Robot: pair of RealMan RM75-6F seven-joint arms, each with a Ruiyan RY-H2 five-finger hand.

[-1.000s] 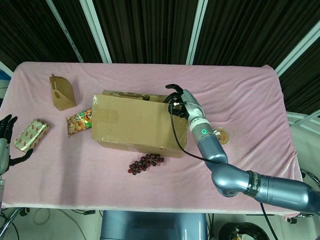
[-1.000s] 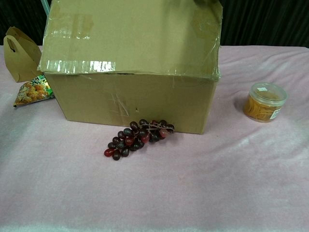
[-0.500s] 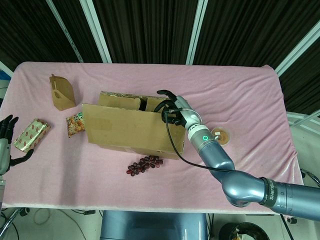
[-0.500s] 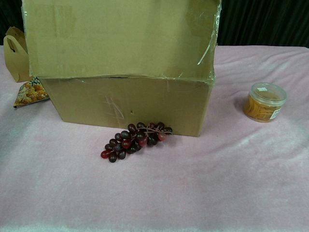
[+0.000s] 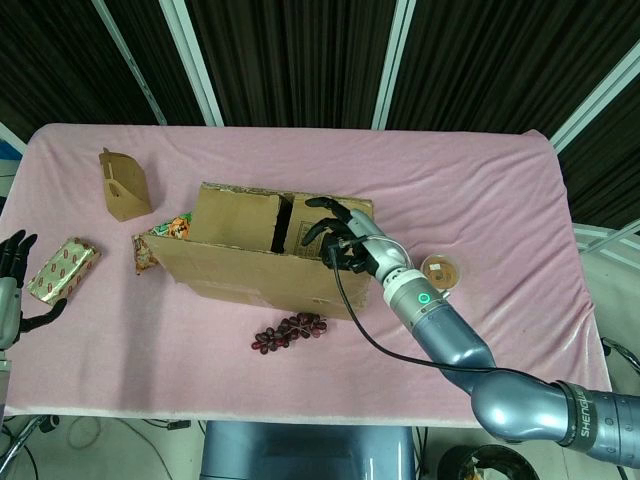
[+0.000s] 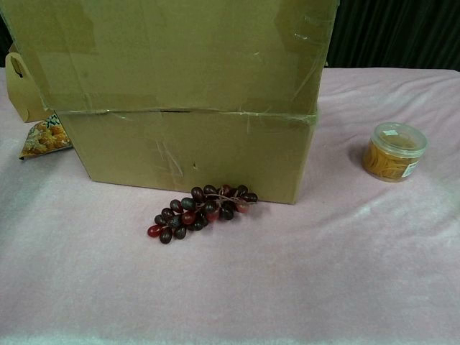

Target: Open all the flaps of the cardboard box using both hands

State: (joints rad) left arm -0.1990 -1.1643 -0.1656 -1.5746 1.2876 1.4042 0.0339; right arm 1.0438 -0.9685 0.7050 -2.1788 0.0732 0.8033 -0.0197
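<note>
Only the head view is showing the right hand (image 5: 343, 237), fingers spread over the near flap (image 5: 250, 268) of the cardboard box (image 6: 187, 154); the left hand (image 5: 14, 270) is idling open. A pink-clothed worktop (image 5: 480, 190) is carrying everything, before dark curtains (image 5: 300, 60).

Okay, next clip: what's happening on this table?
The robot is opening a cardboard box on a pink-covered table. Its right hand is at the box's right end, fingers spread against the near flap, which stands raised. The left hand waits open at the table's left edge, beside a foil snack pack. A bunch of grapes lies in front of the box.
</note>
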